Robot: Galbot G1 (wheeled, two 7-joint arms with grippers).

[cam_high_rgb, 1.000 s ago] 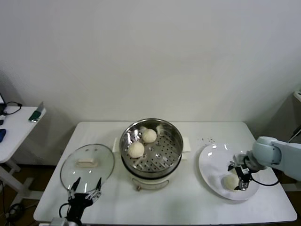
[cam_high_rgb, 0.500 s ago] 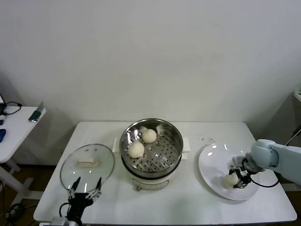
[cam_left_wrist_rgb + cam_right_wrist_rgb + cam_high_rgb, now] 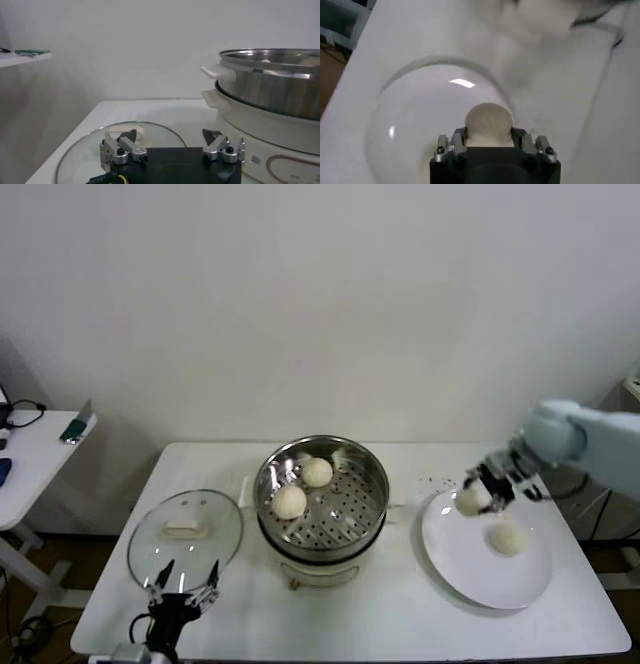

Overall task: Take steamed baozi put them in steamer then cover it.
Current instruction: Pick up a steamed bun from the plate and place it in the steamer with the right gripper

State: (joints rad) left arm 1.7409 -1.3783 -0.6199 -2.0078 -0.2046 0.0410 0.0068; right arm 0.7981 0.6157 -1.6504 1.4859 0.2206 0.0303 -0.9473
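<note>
Above the inner edge of the plate (image 3: 455, 569), the right gripper (image 3: 478, 494) is clamped on one steamed baozi (image 3: 470, 500), lifted clear of the plate; the wrist view shows the bun (image 3: 488, 122) seated between both fingers.

Risks, as judged:
- The bun is soft and round, so a squeeze may dent it, or it may slip out during the carry to the steamer (image 3: 322, 502).
- A low approach could knock the steel rim.
- A release over the two buns already inside could stack or roll them.

Contents:
- Steamer: two baozi (image 3: 303, 486), touching or nearly so, toward the rear left of the perforated floor.
- Plate: one baozi (image 3: 507, 538) remaining.

The glass lid (image 3: 186, 534) lies flat on the table left of the steamer. The left gripper (image 3: 183, 586) is parked at the lid's near edge, fingers spread, holding nothing.
</note>
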